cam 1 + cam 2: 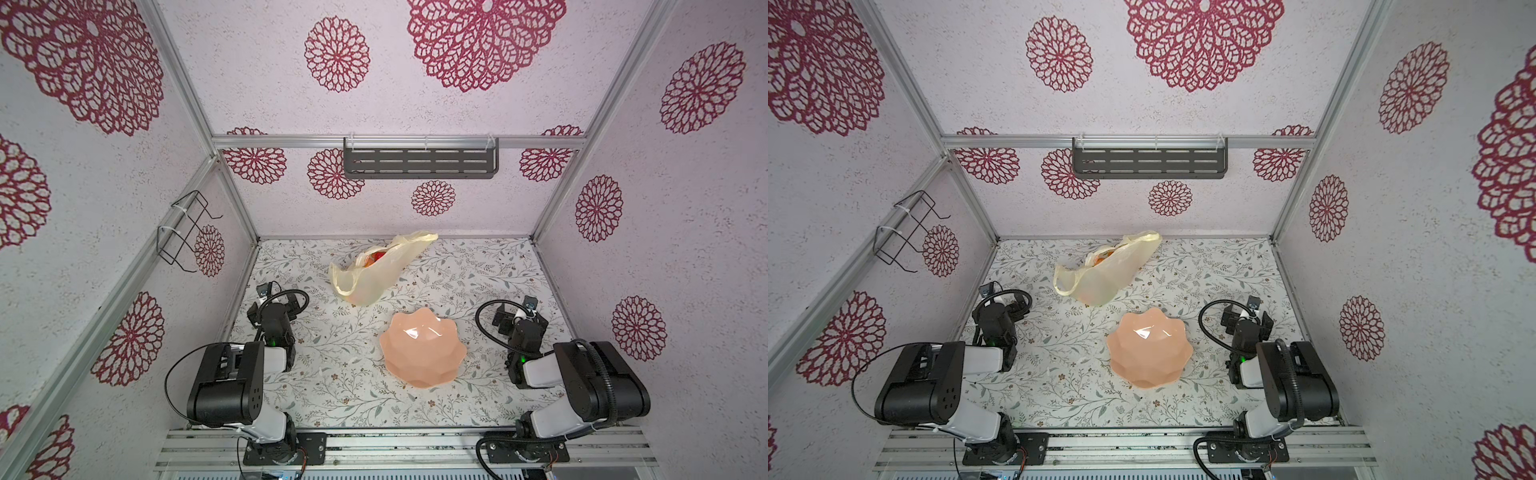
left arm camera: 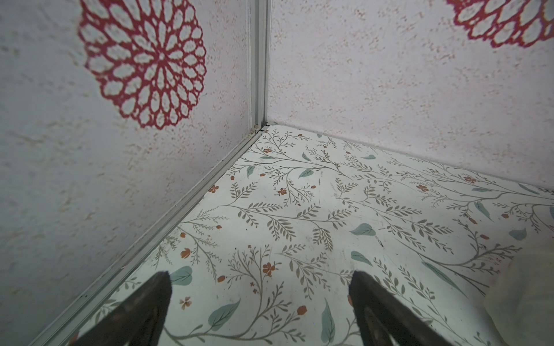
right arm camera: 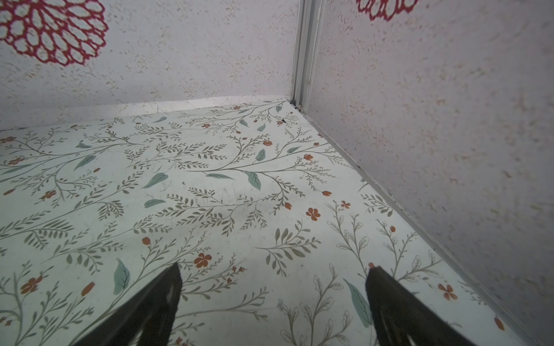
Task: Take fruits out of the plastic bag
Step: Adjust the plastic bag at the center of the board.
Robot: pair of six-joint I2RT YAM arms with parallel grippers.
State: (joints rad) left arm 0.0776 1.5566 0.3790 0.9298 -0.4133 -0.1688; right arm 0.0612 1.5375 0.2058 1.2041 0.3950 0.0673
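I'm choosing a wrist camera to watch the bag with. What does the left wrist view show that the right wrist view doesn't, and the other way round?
Only the left wrist view: a blurred cream sliver at the frame's edge, probably the plastic bag. Only the right wrist view: nothing of the task, just bare floral table out to its own wall corner. Both: jaws standing open and holding nothing, on the left gripper and the right gripper, plus patterned tabletop and flower-printed walls.
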